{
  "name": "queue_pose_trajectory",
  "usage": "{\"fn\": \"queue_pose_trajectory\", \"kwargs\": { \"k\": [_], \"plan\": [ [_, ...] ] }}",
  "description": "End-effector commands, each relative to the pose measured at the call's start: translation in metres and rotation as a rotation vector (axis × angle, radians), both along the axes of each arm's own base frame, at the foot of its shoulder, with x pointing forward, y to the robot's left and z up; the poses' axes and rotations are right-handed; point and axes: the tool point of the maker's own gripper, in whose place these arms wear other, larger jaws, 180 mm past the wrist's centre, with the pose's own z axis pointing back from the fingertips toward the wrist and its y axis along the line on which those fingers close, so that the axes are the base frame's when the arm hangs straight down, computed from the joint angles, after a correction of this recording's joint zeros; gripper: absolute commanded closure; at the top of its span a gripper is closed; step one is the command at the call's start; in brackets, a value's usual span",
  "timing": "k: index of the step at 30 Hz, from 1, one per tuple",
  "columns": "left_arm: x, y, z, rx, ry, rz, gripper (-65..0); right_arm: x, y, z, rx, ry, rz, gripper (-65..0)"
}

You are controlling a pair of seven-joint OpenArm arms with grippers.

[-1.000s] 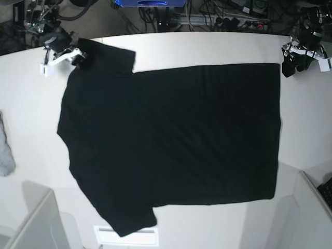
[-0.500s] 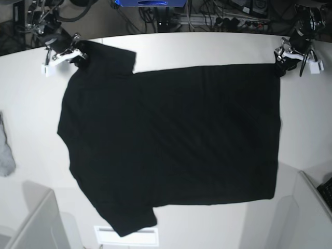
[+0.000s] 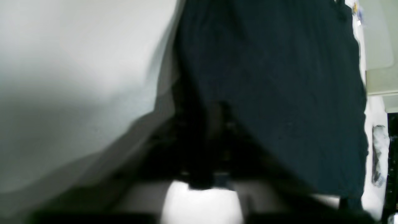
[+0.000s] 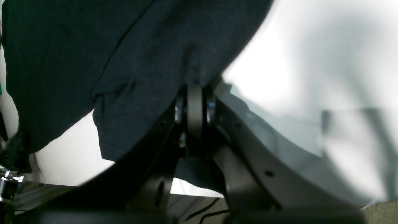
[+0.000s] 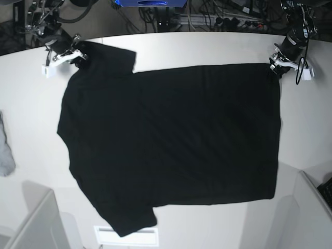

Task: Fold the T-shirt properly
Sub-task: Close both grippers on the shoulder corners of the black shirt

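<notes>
The black T-shirt (image 5: 171, 140) lies spread flat on the white table (image 5: 207, 46), sleeves toward the base view's left and hem toward its right. My right gripper (image 5: 78, 56) sits at the far sleeve in the top left. In the right wrist view its jaws (image 4: 195, 90) are pressed together on the edge of the T-shirt (image 4: 93, 46). My left gripper (image 5: 275, 66) is at the far hem corner, top right. The left wrist view is blurred: the dark fingers (image 3: 217, 115) meet the corner of the T-shirt (image 3: 273, 77), closing on it.
A small grey cloth (image 5: 5, 150) lies at the table's left edge. Grey bin walls stand at the lower left (image 5: 36, 223) and lower right (image 5: 311, 207). Cables and gear (image 5: 218, 15) line the back. A white slotted panel (image 5: 127, 236) sits at the front edge.
My left gripper came in from the right onto the hem corner and is closing. My right gripper closed on the sleeve. The T-shirt has not shifted.
</notes>
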Motion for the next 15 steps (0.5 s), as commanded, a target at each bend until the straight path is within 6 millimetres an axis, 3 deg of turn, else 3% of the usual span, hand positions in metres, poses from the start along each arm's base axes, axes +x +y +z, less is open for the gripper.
{"fn": "queue_pose_trajectory", "kwargs": {
  "k": [1, 8, 15],
  "plan": [
    [-0.011, -0.002, -0.008, 0.010, 0.071, -0.036, 0.0, -0.011, -0.006, -0.005, -0.035, 0.045, 0.016, 0.0],
    [-0.016, -0.008, 0.004, 0.035, 0.083, -0.106, 0.0, -0.012, -0.006, 0.001, -0.045, 0.033, 0.023, 0.0],
    [-0.032, -0.013, 0.021, 0.084, 0.085, -0.165, 0.0, -0.016, -0.001, 0.029, -0.089, -0.020, 0.065, 0.0]
  ]
}}
